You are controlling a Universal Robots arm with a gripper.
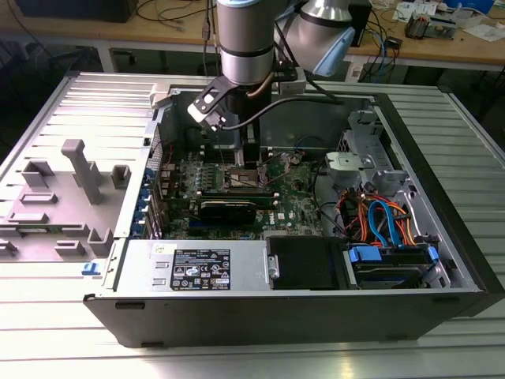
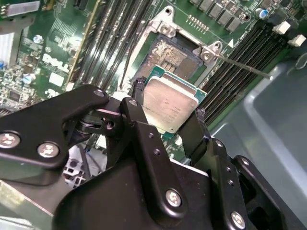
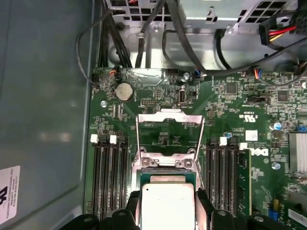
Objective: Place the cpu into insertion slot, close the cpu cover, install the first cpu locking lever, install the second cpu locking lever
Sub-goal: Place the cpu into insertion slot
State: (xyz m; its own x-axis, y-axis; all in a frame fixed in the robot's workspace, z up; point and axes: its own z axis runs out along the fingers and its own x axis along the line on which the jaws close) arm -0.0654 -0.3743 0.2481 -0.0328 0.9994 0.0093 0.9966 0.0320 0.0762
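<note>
Jaws clamped on one cpu point(image 2: 169, 106) | one insertion slot point(image 2: 169, 51) uncovered | one cpu cover point(image 3: 169, 116) swung open

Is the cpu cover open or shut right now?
Open: the cover is swung back off the bare socket, and the hand holds the chip above it.

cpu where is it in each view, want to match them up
Exterior view: too small to tell; the claw hangs over the green board.
Second wrist view: the cpu is clamped in the claw, in front of the empty insertion slot.
First wrist view: the cpu is clamped in the claw, in front of the open cpu cover.
Shared landmark: black memory slots flanking the slot, in both wrist views.
</note>
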